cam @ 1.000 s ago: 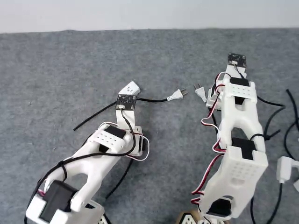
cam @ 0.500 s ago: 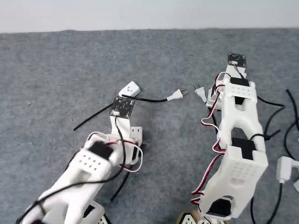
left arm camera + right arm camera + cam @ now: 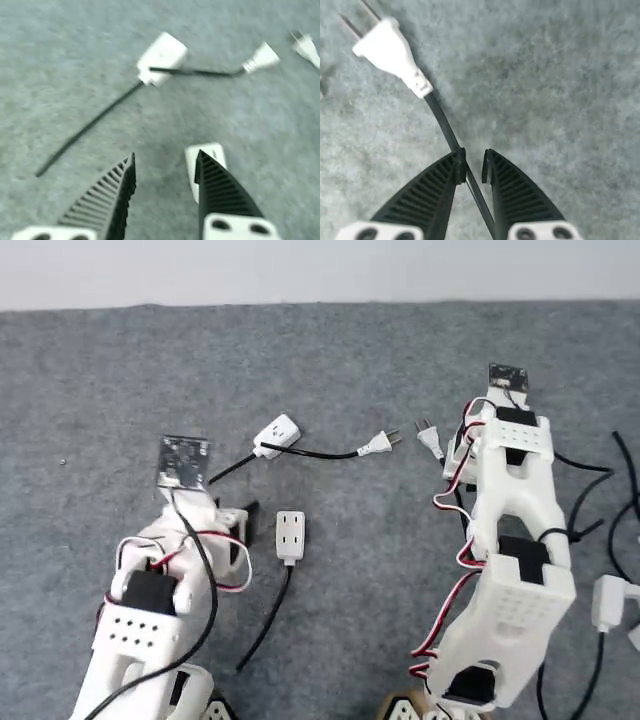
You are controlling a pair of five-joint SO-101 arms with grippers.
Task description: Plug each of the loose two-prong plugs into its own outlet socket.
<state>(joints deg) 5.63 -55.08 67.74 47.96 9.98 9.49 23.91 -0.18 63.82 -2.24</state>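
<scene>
Bench (image 3: 90, 370) is grey felt, and its back edge meets a pale wall. There's a big bare stretch on the far and left side, so plenty of room there. The right edge is crowded with black cables (image 3: 625, 510) and a white block (image 3: 608, 602).

My left fingers (image 3: 165, 170) are partly open and hold nothing, low over the bench. The near socket (image 3: 290, 536) lies just beside them on the right, and one finger partly covers it in the left wrist view. Its long axis runs toward and away from my base, with its black cord (image 3: 262, 625) trailing back toward me. The far socket (image 3: 277, 431) sits further out beyond the fingers, well apart from them, tilted on a diagonal. The first plug (image 3: 377, 445) is to the right of it, long axis almost across the bench, prongs pointing right. Its lead runs left onto the far socket.

My right fingers (image 3: 470, 162) are narrow, with a slim gap straddling the plug cord (image 3: 442, 125) of the second plug (image 3: 387, 47). The cord touches one finger, but I can't see a pinch. That plug lies on the bench just ahead of the fingertips. Its prongs point away from them, far-left in the high view, toward the first plug. The two plugs are near each other, not touching.
</scene>
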